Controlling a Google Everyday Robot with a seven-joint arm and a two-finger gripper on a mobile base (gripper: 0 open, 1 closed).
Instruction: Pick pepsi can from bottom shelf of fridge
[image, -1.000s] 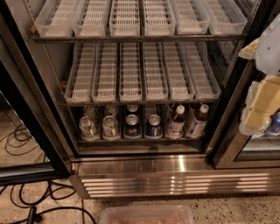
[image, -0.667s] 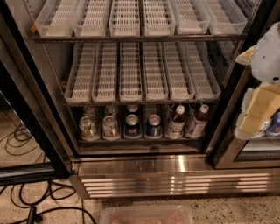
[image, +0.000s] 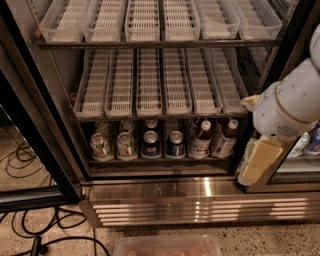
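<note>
Two dark blue pepsi cans stand side by side at the front middle of the bottom shelf, with more cans behind them in the dark. The fridge is open, showing white slotted lane trays above. My gripper hangs at the right, in front of the black door frame, outside the shelf. It is right of the cans, about level with them, with the bottles between.
Silver-green cans fill the shelf's left lanes and white-capped bottles the right. White lane trays sit right above the low shelf. A clear plastic bin lies on the floor below; cables trail at the left.
My arm has swung left and downward from the right edge, bringing the gripper lower and nearer the fridge opening. The cans and bottles have not moved.
</note>
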